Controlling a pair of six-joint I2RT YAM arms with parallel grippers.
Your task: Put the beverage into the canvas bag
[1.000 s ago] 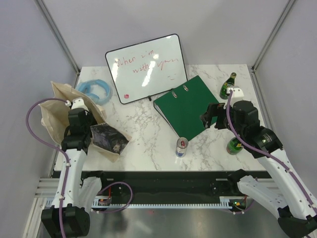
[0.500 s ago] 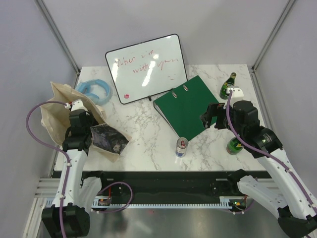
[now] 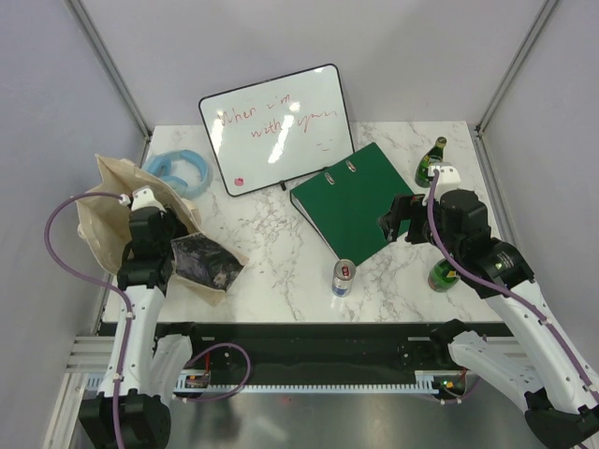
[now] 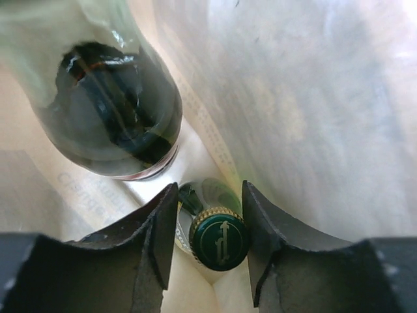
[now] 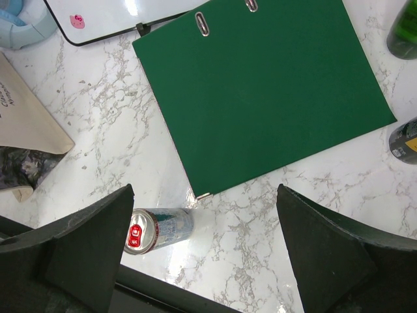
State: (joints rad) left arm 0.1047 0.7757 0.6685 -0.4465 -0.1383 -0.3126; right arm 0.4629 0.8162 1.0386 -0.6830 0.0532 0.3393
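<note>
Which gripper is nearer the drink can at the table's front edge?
Right. The right gripper hovers close by, beyond the can; the left gripper is inside the canvas bag, far left.

Canvas bag (image 3: 112, 201) at table's (image 3: 271, 234) left edge, green binder (image 3: 360, 201) near whiteboard (image 3: 276, 126).

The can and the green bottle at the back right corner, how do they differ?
The can is short and silvery with a red tab; the green bottle is taller, dark glass with a narrow neck. The can stands near the front edge, the bottle at the far right. Both stand upright on the table.
</note>
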